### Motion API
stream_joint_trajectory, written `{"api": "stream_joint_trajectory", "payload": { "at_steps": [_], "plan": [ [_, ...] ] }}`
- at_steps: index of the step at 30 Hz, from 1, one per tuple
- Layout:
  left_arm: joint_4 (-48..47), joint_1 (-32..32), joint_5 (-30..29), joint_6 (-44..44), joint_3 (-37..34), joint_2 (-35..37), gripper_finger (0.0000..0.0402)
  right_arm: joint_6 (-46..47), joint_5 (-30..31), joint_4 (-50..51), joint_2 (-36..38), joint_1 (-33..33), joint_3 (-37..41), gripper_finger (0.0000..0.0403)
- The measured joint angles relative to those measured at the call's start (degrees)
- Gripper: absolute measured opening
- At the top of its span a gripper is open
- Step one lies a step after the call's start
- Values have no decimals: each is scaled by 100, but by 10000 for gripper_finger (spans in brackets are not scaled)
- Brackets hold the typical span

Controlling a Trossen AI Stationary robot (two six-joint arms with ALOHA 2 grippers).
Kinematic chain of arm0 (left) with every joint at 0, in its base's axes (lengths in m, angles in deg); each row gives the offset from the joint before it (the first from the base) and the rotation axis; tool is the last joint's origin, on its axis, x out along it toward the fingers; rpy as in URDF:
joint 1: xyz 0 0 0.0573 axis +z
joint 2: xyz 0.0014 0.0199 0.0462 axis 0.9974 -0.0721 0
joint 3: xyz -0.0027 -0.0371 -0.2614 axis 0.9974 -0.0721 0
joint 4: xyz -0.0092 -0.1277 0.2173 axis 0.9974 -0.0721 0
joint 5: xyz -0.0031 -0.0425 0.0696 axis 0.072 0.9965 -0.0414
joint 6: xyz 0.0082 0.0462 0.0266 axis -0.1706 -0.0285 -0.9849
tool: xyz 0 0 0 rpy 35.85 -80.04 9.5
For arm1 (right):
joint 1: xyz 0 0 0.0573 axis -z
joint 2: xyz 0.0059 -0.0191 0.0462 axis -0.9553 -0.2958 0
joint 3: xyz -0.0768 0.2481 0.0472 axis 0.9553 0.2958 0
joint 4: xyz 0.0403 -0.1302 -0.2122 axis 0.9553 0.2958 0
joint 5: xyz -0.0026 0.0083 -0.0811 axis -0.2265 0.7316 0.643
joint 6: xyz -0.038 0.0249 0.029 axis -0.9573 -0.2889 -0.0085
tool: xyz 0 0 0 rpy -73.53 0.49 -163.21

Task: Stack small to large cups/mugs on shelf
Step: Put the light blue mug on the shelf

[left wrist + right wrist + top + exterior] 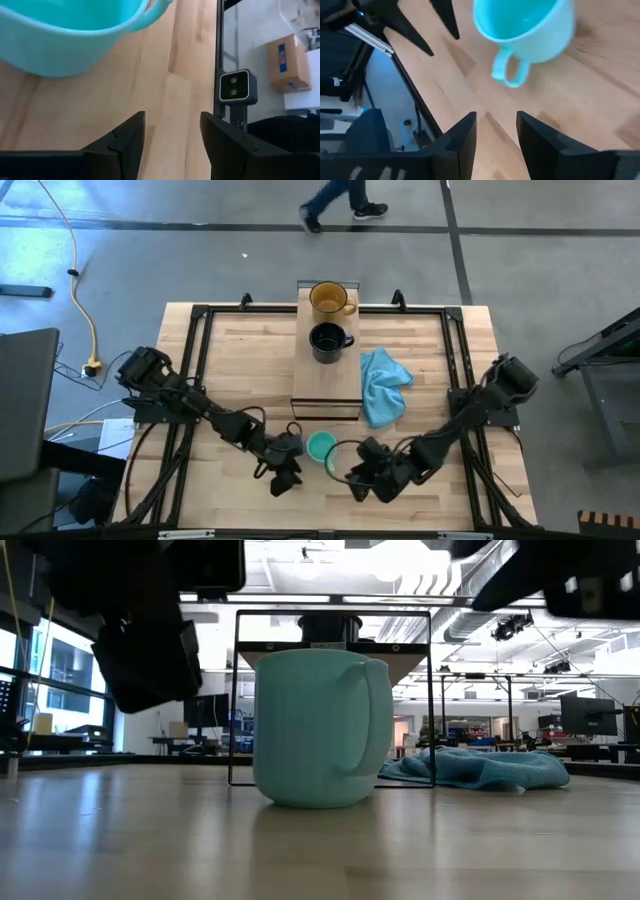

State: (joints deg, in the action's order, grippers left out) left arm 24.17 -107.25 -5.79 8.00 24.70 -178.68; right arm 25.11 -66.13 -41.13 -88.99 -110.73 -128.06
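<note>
The teal mug [321,447] stands upright on its base on the table near the front edge, handle [509,73] toward the right arm; it is in the middle of the low view [315,725]. The black mug [328,340] and the amber glass mug [330,300] stand on the light-wood shelf [326,385]. My left gripper [283,472] [172,120] is open, just left of and nearer than the teal mug [65,35]. My right gripper [358,480] [496,120] is open, right of and nearer than the teal mug [525,25].
A crumpled blue cloth [383,385] [480,768] lies on the table right of the shelf. A dark metal frame [195,360] runs round the tabletop. A person walks on the floor beyond the far edge [335,202]. The teal mug stands between the two grippers.
</note>
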Motion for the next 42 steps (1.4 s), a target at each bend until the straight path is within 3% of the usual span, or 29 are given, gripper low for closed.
{"api": "stream_joint_trajectory", "payload": {
  "at_steps": [3,10,21,35,42],
  "plan": [
    [-384,0,-132,-112,0,190,179,-52,-96,-388,-253,98,-24,131],
    [-1133,2,-370,-416,-40,598,179,-65,-115,-123,-665,303,-474,131],
    [-1122,1,-732,-280,-892,1544,179,-254,-207,762,-1288,543,-1355,131],
    [-893,2,-1103,15,-1530,2270,179,-256,-684,1100,-1495,719,-1439,130],
    [-920,1,-1144,12,-1565,2326,179,-395,-745,1260,-1477,723,-1438,84]
  ]
}}
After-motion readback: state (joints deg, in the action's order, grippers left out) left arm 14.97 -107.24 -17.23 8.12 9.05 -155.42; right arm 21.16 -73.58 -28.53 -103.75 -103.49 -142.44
